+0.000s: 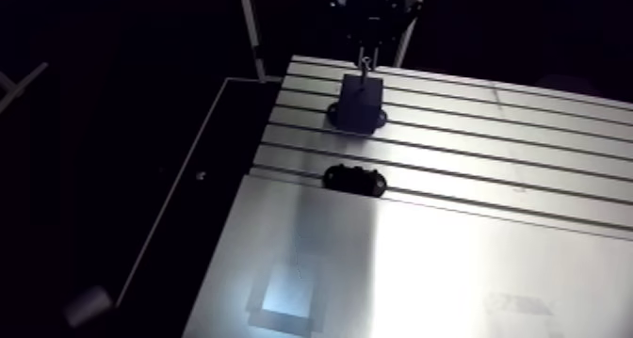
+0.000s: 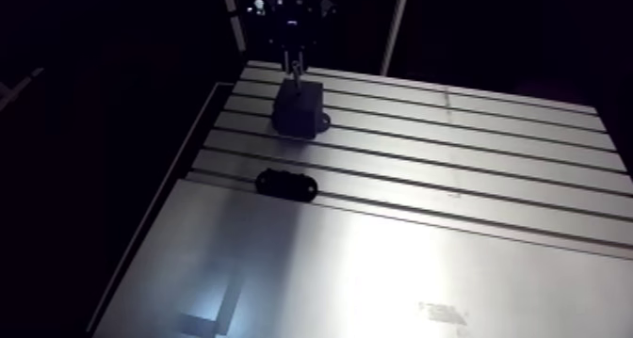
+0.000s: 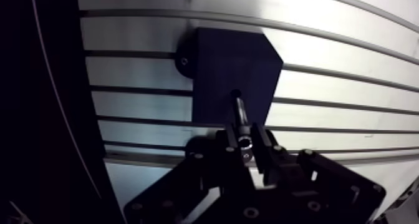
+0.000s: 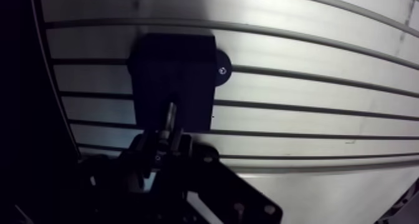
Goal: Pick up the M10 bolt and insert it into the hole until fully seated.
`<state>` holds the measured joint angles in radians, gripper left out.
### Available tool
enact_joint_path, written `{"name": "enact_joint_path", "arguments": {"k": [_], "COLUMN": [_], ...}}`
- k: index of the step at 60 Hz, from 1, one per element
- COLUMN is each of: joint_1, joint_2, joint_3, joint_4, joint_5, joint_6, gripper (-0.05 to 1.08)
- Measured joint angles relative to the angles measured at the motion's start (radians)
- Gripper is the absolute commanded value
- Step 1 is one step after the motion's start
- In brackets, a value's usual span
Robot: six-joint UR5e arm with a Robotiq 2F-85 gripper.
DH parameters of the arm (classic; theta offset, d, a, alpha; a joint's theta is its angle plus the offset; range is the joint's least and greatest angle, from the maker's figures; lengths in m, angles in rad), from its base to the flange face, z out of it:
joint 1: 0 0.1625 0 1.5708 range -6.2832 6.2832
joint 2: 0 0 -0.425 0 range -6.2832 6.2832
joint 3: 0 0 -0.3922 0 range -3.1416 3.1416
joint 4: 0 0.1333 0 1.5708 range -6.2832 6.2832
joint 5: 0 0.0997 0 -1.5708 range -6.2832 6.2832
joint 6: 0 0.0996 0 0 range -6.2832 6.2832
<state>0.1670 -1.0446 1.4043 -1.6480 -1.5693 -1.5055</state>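
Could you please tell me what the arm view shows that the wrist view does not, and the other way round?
Only the arm view shows the whole of a second, low black fixture lying on the table nearer the camera. Only the wrist view shows the fingers shut on the bolt, and a screw in the block's flange. Both show the dark block on the slotted table with the bolt held over its top.
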Motion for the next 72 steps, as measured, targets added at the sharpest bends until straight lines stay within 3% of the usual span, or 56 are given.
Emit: {"name": "enact_joint_path", "arguments": {"k": [72], "joint_1": [0.000], "joint_2": [0.012], "joint_3": [0.001], "joint_4": [-0.002], "joint_5": [-0.001], "joint_6": [-0.002], "gripper": [1.08]}}
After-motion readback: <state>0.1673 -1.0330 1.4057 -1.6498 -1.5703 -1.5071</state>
